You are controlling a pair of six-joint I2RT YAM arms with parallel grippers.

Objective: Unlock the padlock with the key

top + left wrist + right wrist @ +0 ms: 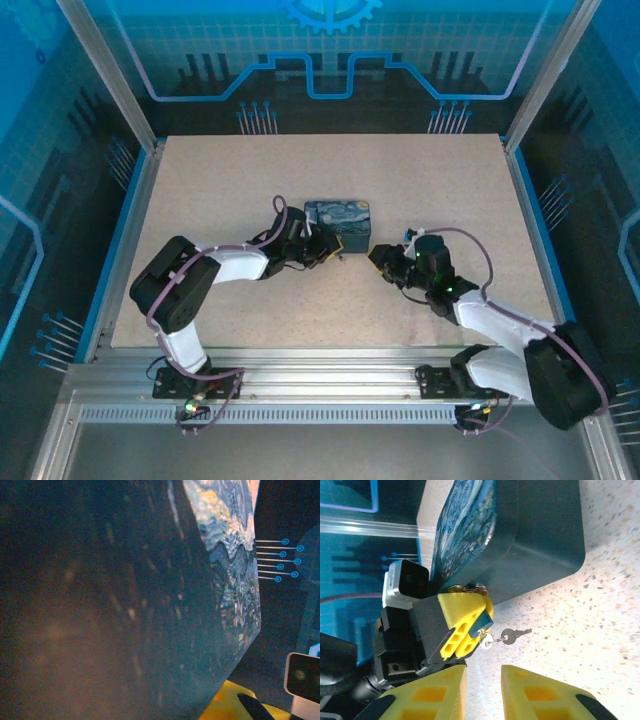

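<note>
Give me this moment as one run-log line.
left jaws: shut beside tin | right jaws: open, empty, short of key | key: on ring at left jaws' tip

padlock (465, 588): brassy edge, mostly hidden, against tin (535, 535) side. key (512, 635): small, silvery, on ring (489, 641), just below.

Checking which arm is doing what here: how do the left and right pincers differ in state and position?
The left pincer sits close up against the painted tin, with the key on its ring right by its finger. The right pincer stands back from the tin, over bare table. The right pincer's fingers are apart with nothing between them, while the left pincer is shut. Both have yellow fingers.
</note>
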